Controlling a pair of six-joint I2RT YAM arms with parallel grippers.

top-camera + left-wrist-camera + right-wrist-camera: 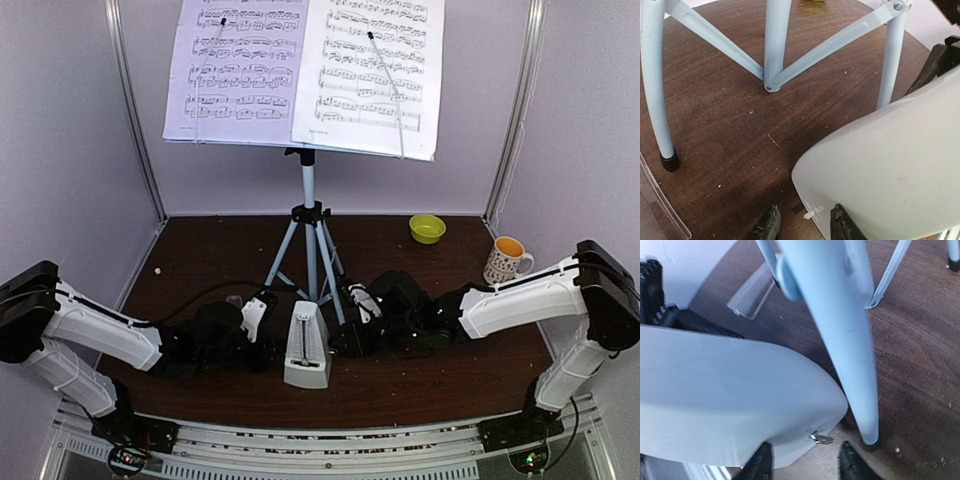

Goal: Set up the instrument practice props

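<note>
The music stand [308, 200] stands at the back on its silver tripod [312, 255], with two sheet-music pages [300, 70] side by side on its desk. The pale-grey pyramid metronome [306, 347] stands upright in front of the tripod. My left gripper [260, 318] is open just left of it. In the left wrist view [804, 227] the metronome's rounded lower corner [880, 170] lies between the fingers. My right gripper [353, 315] is open just right of it. In the right wrist view [805, 465] the metronome's edge [740, 400] lies between the fingers, beside a tripod leg [850, 340].
A yellow-green bowl [427, 228] and a patterned mug [506, 259] sit at the back right. Tripod legs [655, 85] spread around both grippers. A clear plastic piece [751, 299] lies by the tripod. White walls close in the table's sides.
</note>
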